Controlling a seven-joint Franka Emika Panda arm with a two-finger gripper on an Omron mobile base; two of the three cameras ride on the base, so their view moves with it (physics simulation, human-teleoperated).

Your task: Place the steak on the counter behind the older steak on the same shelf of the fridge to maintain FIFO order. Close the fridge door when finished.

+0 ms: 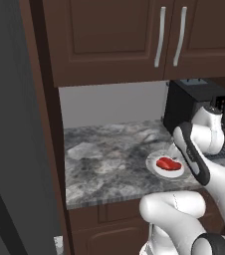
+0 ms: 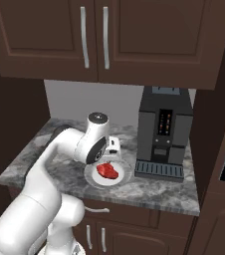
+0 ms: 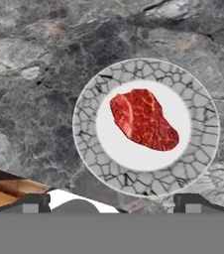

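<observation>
Red steak [image 3: 144, 126] on plate [image 3: 206, 149], grey surface [image 3: 34, 99]: lower your spread, empty end effector [image 3: 111, 204] squarely over its middle.

Flat, even rendered light is seen in all three views, with no single source to be made out. The counter [image 1: 109, 159] is lit moderately, while the upper cabinets [image 2: 104, 35] and the fridge side [image 1: 10, 124] at the left are left dim. No clear shadow is cast under the upper cabinets onto the back wall [image 1: 109, 102]. No glare is seen on the plate [image 3: 89, 149]. Edges are rendered soft and slightly blurred throughout; the steak [image 3: 143, 119] is shown sharpest in the hand view.
</observation>
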